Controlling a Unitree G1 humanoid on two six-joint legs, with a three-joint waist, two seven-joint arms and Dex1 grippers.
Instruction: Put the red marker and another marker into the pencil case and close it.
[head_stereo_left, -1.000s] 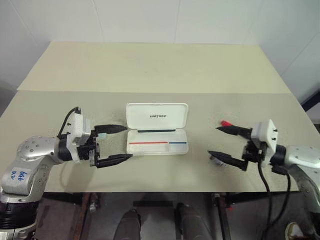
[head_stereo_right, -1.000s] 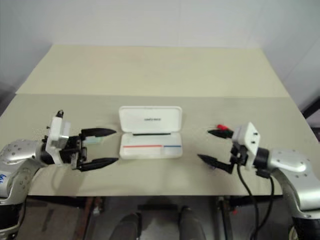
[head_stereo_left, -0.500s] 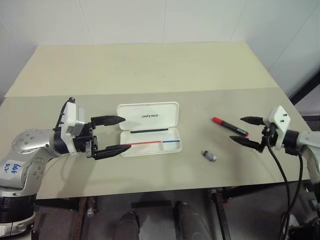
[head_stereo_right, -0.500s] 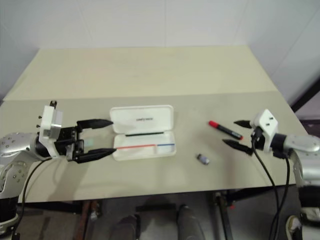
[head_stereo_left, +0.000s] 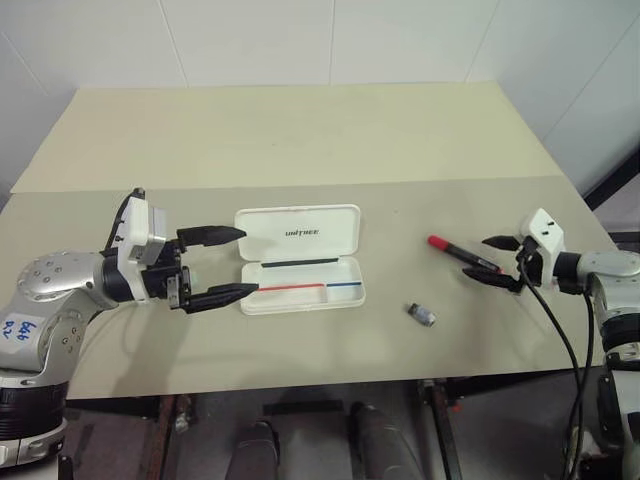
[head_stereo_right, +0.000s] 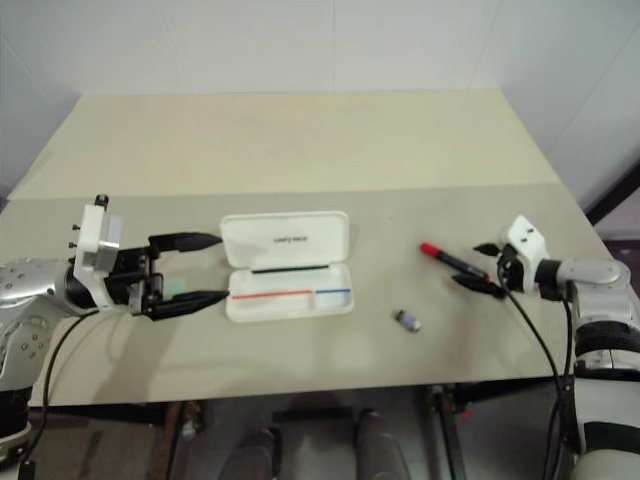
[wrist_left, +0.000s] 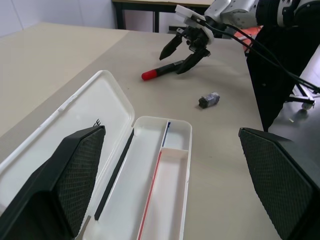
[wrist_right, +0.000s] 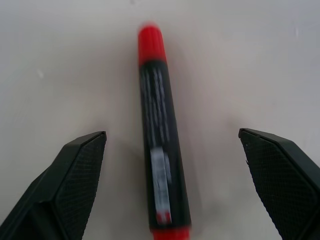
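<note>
A pale beige table (head_stereo_left: 300, 130) stands against a white wall, with a seam running left to right across its top.

At the left you see the left gripper (head_stereo_left: 228, 264), held level and pointing right toward the pencil case (head_stereo_left: 300, 258). Its two black fingers are spread wide with nothing between them. A pale green object, partly hidden between the gripper's fingers in the right eye view, may be the other marker (head_stereo_right: 178, 288); you cannot tell more of it from here.

In the middle lies the pencil case, open. Its lid (head_stereo_left: 297, 232) is folded back on the far side and carries small dark lettering. The near tray (wrist_left: 160, 190) shows a thin red stripe at the left and a thin blue stripe at the right, and a dark strip lies along the hinge.

To the right of the case, near the front edge, you see a small dark grey stub (head_stereo_left: 422, 314) lying alone on the table, well apart from the case.

Farther right lies the red marker (head_stereo_left: 460, 253), flat on the table, its red cap pointing left and slightly far.

At the right you see the right gripper (head_stereo_left: 490, 260), tilted down and pointing left. Its fingers are spread, one on each side of the marker's black rear end, and in the right wrist view they stand clear of the marker body.
</note>
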